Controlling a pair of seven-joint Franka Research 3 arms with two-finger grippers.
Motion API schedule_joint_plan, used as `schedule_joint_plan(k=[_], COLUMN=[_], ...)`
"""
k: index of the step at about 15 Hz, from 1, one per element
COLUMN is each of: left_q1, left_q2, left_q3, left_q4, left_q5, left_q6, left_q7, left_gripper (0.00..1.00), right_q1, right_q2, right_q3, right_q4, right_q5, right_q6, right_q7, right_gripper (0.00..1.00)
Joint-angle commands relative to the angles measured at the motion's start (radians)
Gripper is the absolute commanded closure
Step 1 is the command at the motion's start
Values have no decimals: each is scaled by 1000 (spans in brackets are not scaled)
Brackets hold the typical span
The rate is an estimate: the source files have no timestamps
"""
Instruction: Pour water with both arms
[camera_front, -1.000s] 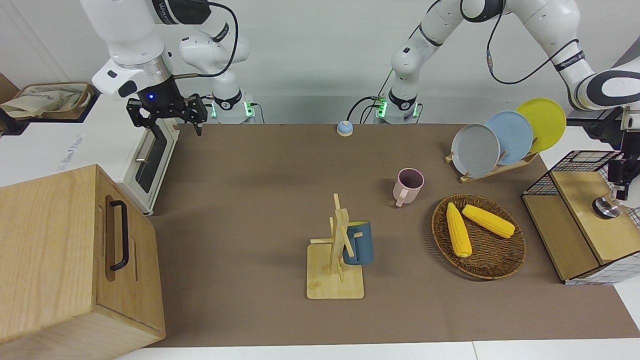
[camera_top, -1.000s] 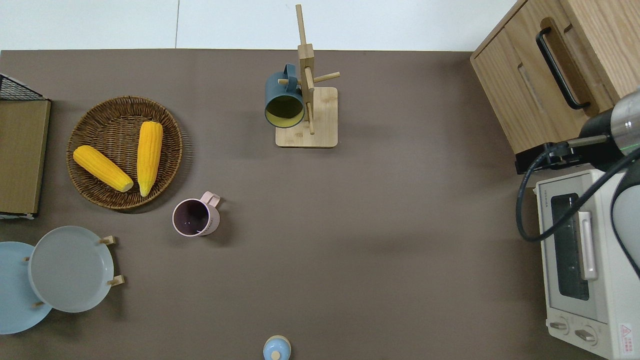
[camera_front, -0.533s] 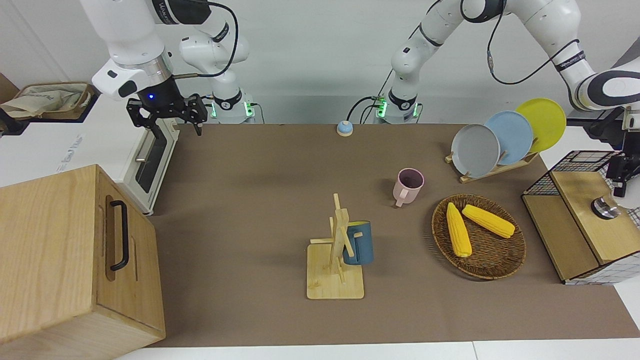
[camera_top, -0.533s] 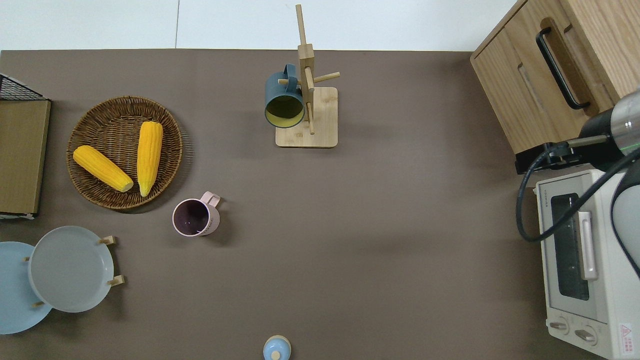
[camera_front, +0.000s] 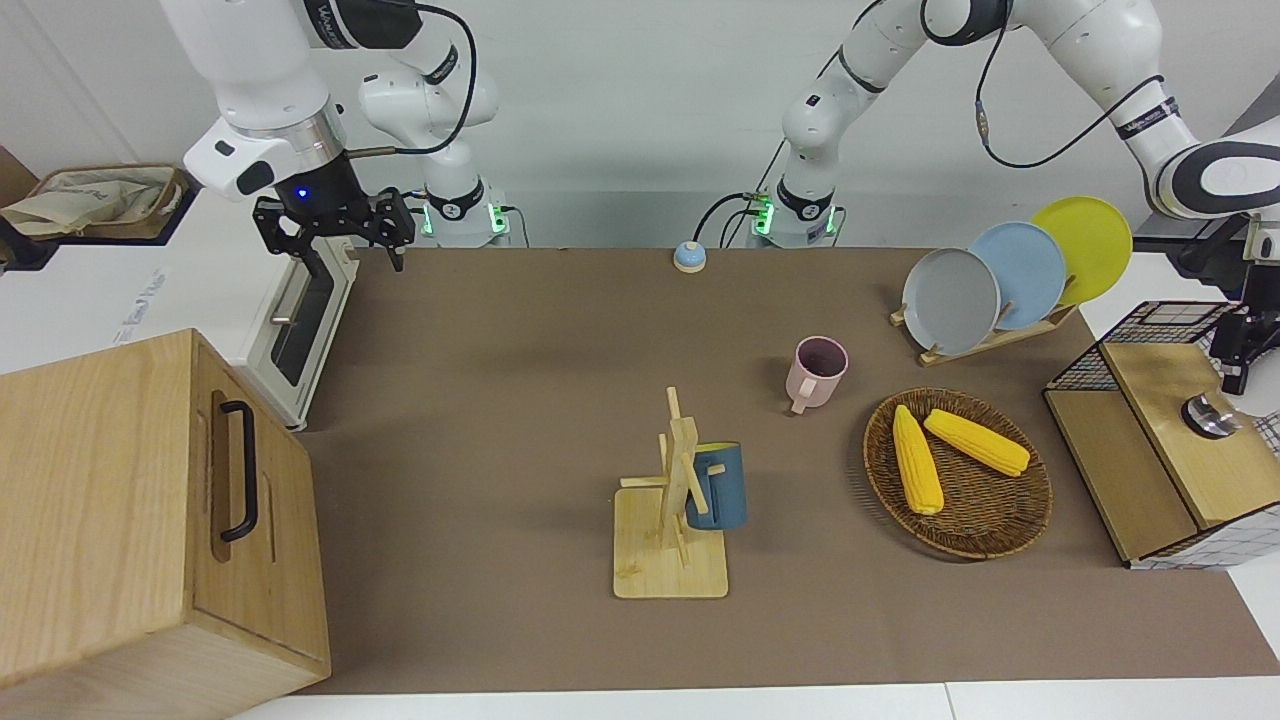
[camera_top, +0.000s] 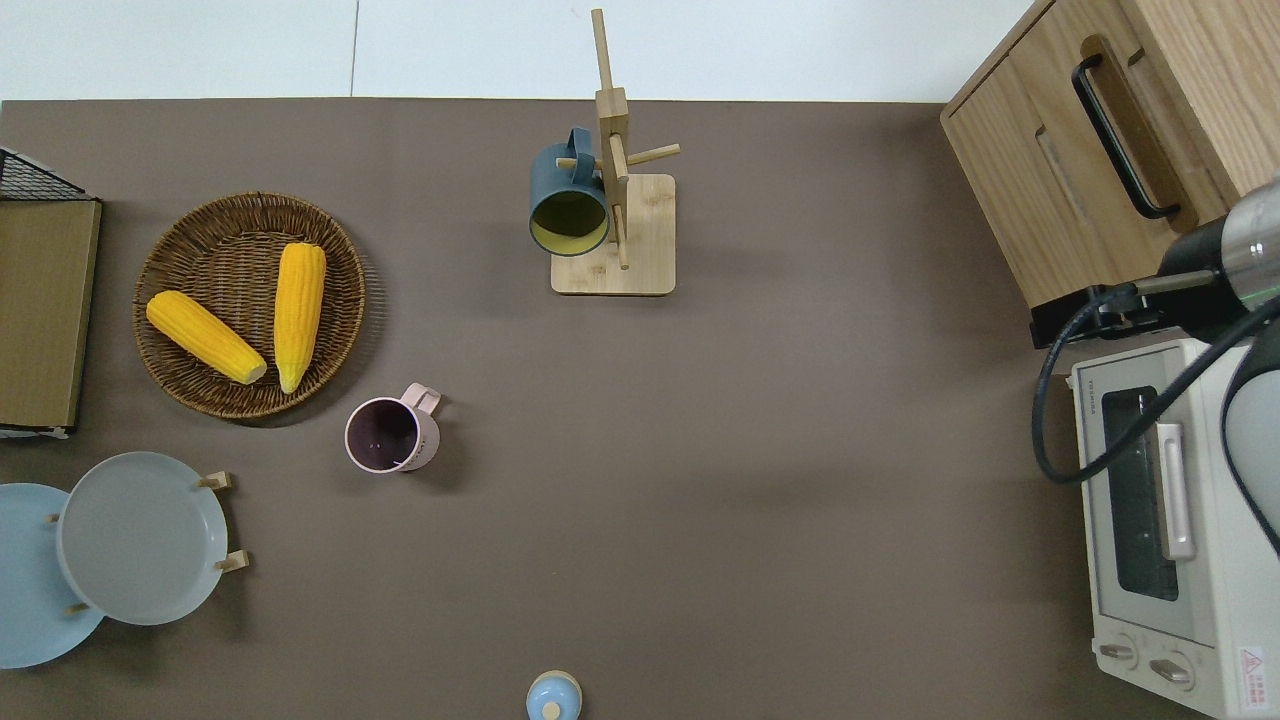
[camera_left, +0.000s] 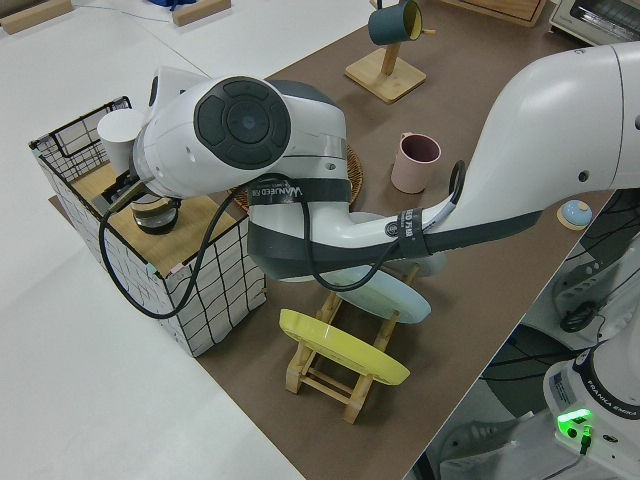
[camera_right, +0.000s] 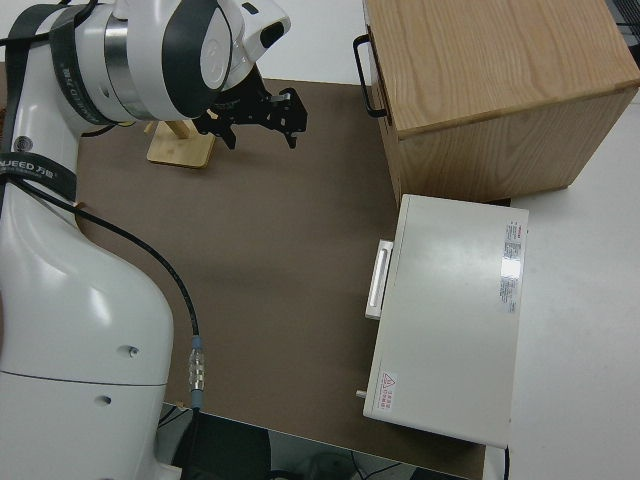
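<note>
Two arms, neither holding anything; the right gripper (camera_front: 335, 232) hangs with fingers wide by the toaster oven (camera_front: 300, 320); the left gripper (camera_front: 1245, 345) is at a tall, white-topped container with a metal base (camera_front: 1210, 415) in the wire basket (camera_front: 1150, 325), its fingers unreadable. A hasty move could knock the container over.

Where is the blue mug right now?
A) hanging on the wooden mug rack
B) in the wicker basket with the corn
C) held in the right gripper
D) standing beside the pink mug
A: the blue mug hangs by its handle on a peg of the wooden mug rack.
</note>
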Motion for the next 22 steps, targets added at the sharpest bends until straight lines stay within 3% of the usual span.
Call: schedule_joint_plan(k=[1, 9, 15, 22], left_q1=[-7, -7, -8, -19], left_q2=[-7, -42, -116, -206], left_q3=[5, -2, -15, -28], left_q4=[37, 135, 173, 172], left_q5=[154, 450, 547, 565], left_q6=[-98, -400, -591, -749], left_q7=[-156, -323, -420, -461], left_gripper=[2, 2, 2, 2], right_q1=[0, 0, 0, 0], right_q2=[-6, -6, -6, -6], right_q3=[-1, -1, -1, -1], right_q4=[0, -2, 0, 0], right_q5=[16, 16, 16, 16], right_q6=[-1, -1, -1, -1], right_q7=[10, 10, 10, 10], right_gripper=[13, 13, 13, 13])
